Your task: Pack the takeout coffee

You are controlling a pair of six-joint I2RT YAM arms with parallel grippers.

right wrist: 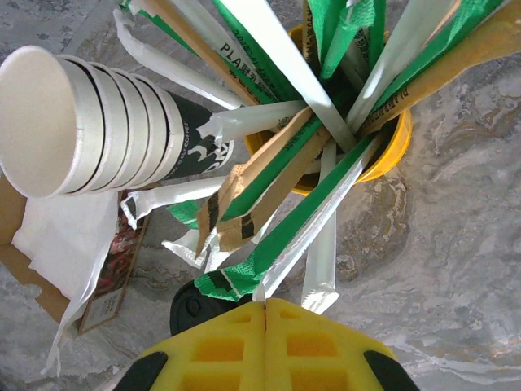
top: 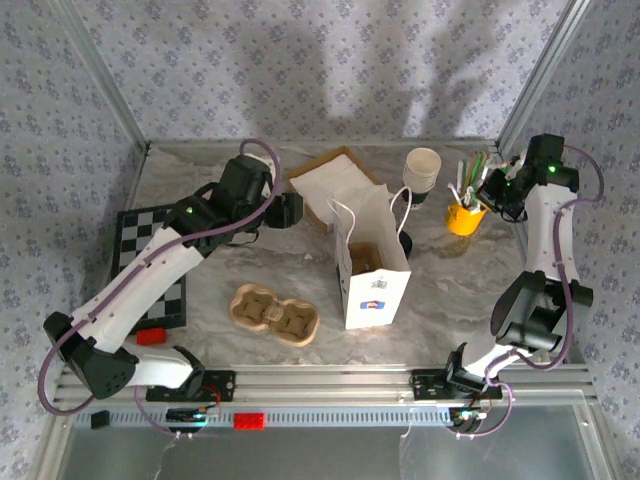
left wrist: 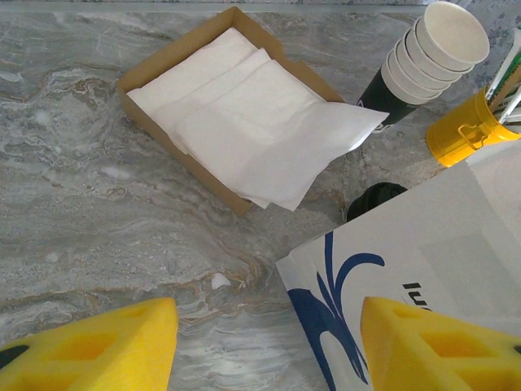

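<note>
Marble tabletop (top: 450,290), left gripper (left wrist: 269,326) open and empty, right gripper (right wrist: 265,314) fully closed just beside wrapped straws (right wrist: 309,204)

This is a robot lab cell dressed as a café counter, not a real shop. Two arms (top: 150,270) are bolted to an aluminium rail (top: 330,385) at the edge of a marble-look table (top: 450,290), boxed in by metal posts (top: 100,70) and wallpapered panels (top: 330,60). The café props are a cup stack (top: 421,168), a yellow pot (top: 465,217) of wrapped straws, a napkin tray (top: 335,180), a paper bag (top: 372,270) and a pulp carrier (top: 273,313), with a stray chessboard (top: 140,240) beside them.
</note>
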